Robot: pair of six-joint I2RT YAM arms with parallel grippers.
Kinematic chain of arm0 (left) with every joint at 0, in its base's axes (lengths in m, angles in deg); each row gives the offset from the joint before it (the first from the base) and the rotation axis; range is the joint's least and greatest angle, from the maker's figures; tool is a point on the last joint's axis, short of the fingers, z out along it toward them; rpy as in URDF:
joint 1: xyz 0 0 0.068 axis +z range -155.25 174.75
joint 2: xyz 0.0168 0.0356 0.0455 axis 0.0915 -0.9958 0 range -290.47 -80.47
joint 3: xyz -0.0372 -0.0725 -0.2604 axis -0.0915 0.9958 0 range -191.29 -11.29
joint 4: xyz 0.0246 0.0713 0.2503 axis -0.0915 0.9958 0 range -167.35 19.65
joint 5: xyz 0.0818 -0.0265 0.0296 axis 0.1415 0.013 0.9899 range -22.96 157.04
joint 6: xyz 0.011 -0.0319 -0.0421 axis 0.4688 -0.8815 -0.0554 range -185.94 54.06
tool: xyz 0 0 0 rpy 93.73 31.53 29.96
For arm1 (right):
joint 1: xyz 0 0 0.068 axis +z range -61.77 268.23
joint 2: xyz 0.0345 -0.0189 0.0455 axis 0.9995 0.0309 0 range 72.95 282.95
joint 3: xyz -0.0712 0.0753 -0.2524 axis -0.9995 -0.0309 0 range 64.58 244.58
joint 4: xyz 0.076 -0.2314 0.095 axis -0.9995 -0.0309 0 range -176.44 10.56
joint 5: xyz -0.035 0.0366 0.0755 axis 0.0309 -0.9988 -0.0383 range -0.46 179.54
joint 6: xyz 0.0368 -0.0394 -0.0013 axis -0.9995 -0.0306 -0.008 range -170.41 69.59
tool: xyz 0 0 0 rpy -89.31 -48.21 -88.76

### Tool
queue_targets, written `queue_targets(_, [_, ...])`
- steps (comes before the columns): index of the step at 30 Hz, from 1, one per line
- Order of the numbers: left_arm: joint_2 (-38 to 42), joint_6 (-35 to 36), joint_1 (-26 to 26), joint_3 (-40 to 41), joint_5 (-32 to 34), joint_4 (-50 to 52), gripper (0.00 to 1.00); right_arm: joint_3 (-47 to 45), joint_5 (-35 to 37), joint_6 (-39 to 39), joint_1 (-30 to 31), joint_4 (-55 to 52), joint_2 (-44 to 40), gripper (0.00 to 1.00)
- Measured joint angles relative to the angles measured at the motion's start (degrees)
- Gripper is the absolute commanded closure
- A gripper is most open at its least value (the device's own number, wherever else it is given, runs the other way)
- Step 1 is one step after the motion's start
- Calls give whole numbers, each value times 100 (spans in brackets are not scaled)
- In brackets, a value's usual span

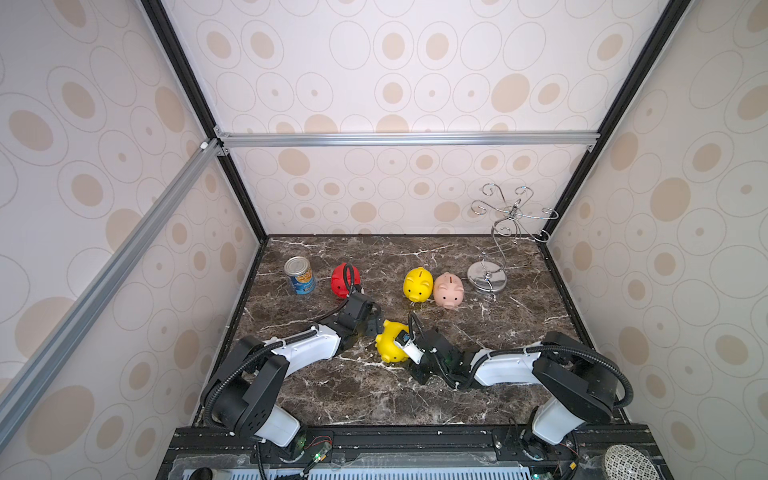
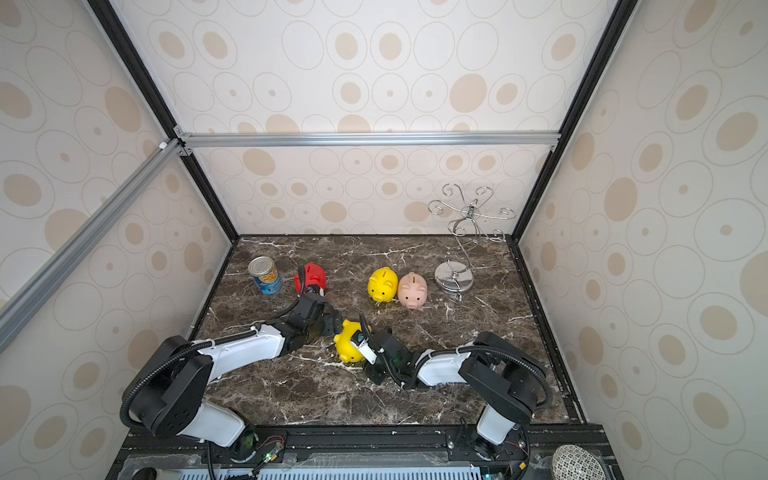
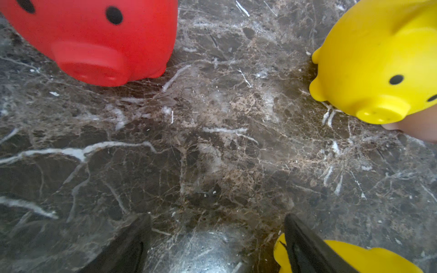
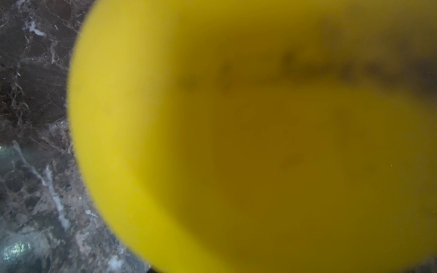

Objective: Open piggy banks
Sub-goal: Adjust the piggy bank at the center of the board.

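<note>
- My right claw is closing on the near yellow pig. In both top views my white wrist camera mount lies across its body.
- My right wrist view is almost filled by that pig's blurred yellow side, with a strip of the marble table along one edge.
- That pig is at the middle of the table, toward the front, between my two claws.
- My left claw is spread apart. In my left wrist view its black fingers stand wide, with bare marble between them.
- One of those fingers is just beside the near yellow pig. I cannot tell whether they touch.
- The red pig stands upright farther back on my left, its snout turned toward my left wrist camera. My left arm's cable crosses it in both top views.
- The far yellow pig and the pink pig stand side by side farther back, right of centre, snouts facing the front.
- A tin can stands upright just left of the red pig.
- A wire stand stands near the pink pig, at the back right.
</note>
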Motion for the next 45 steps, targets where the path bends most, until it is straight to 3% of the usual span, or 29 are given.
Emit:
queue_targets(12, [293,-26,2,232,131,4,13,17,98,22,-39,243,140,82])
queue_targets(22, [730,-20,0,225,369,503,2,20,107,87,-44,249,59,83])
queue_targets(30, [1213,-17,0,-72,496,868,2,33,81,157,2,192,17,84])
queue_targets(37, [1318,-63,0,85,525,1012,7,74,42,166,17,184,9,84])
queue_targets(45, [1950,-227,0,662,557,1248,13,221,46,192,83,-4,-83,84])
